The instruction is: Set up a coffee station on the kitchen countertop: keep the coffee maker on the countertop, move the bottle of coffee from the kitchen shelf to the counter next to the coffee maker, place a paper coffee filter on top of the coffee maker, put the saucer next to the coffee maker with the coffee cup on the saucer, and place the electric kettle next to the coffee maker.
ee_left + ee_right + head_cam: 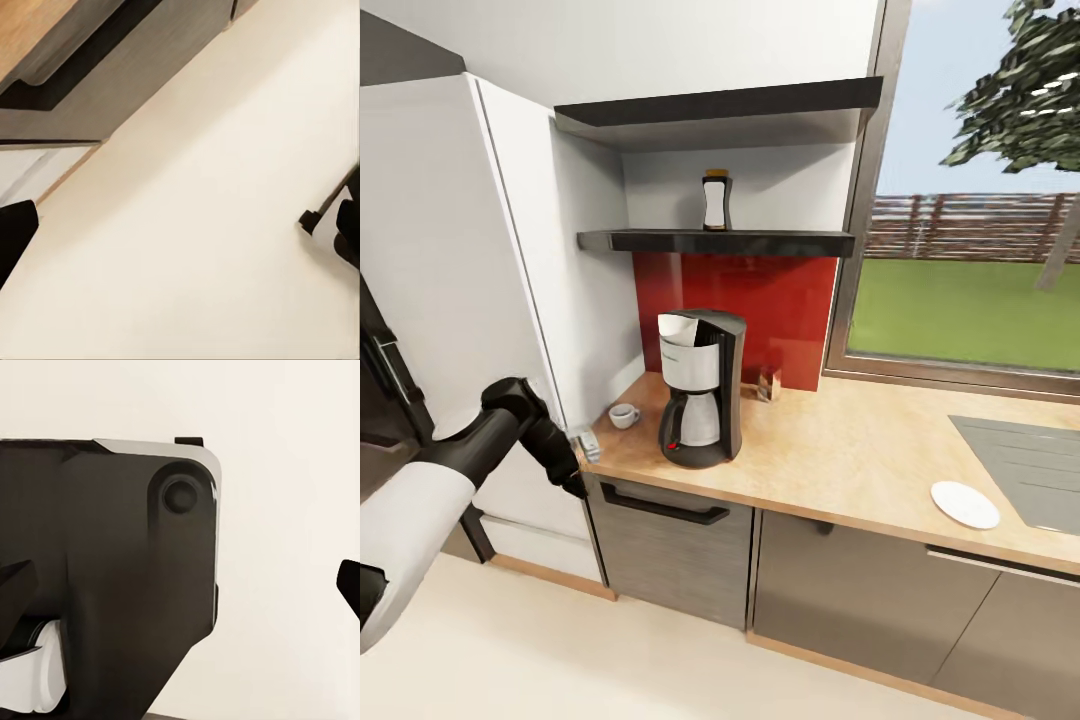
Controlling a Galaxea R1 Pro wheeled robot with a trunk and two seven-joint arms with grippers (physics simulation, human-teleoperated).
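The coffee maker stands on the light-wood countertop, with a white paper coffee filter at its top. Left of it sits the coffee cup. The saucer lies far to the right by the sink. The bottle of coffee stands on the black kitchen shelf. A small smoky-glass thing stands by the backsplash; I cannot tell if it is the electric kettle. My left gripper hangs below the counter's left corner, open and empty. My right gripper is open over my dark body.
A tall white cabinet stands at the left. A steel sink is set in the counter at the right, below a window. Grey cabinet fronts with a black handle run under the counter. The floor is pale.
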